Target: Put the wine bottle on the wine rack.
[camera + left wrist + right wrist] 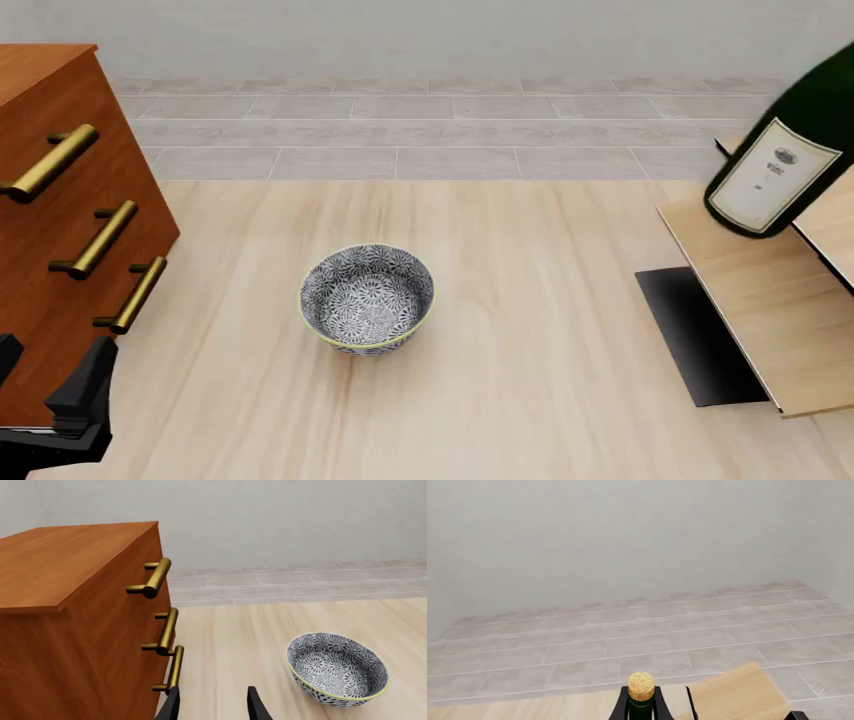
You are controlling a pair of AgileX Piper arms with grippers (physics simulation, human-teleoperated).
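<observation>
left gripper [212, 705]: two slim matte-black tapered fingers | right gripper [640, 707]: thin black fingers | left arm [60, 405]: blocky black housing behind the fingers

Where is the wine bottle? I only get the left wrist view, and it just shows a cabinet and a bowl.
Observer: In the front view, the wine bottle is tilted above the wine rack, on the right.
Operator: Is somebody holding it?
Observer: Yes, the right gripper is clamped on its neck, just under the cork.
Operator: What's the rack like?
Observer: Slanted wood panels over a black base plate.
</observation>
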